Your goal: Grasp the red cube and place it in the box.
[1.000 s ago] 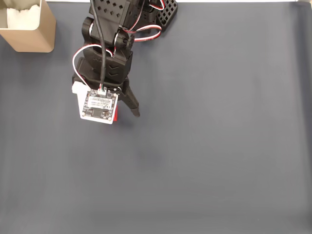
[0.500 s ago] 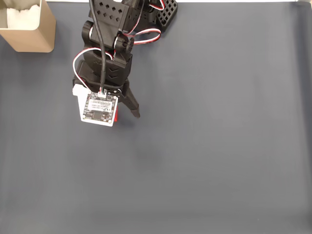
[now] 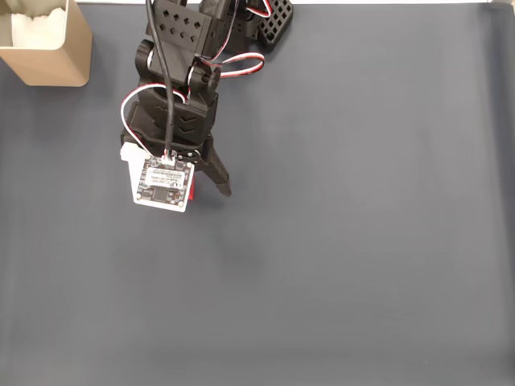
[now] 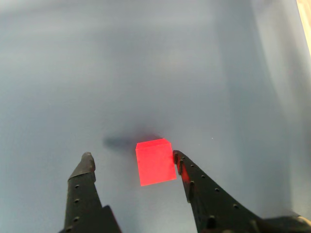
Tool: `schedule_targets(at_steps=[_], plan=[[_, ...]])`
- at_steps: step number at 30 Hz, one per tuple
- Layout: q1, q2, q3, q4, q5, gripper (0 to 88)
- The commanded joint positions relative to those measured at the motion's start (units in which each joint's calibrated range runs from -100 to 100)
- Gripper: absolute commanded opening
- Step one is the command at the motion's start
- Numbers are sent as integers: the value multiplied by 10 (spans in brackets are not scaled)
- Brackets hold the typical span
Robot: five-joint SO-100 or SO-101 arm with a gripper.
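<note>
We see the red cube (image 4: 155, 162) sitting flat on the dark gray mat (image 4: 155, 73), turned a little, between the spread fingers of the gripper (image 4: 132, 160). The right finger (image 4: 181, 162) almost touches it. The tan box (image 3: 50, 44) sits far away in the top left corner of the fixed view.

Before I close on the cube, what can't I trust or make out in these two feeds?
- Red cube: in the fixed view the wrist camera board covers nearly all of it.
- Gripper: open around the cube in the wrist view; contact between the right finger and cube is unclear.
- Box: cut off by the fixed view's top-left corner.
</note>
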Motion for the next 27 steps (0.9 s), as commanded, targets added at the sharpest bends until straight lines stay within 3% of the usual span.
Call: schedule_targets(at_steps=[1,13,21,27], plan=[[-6,3,-30,-8,-5,374],[-7,19,-45,-9,-2,268],[-8,22,-47,-10,2,121],[-10,21,-47,-11,3,95]])
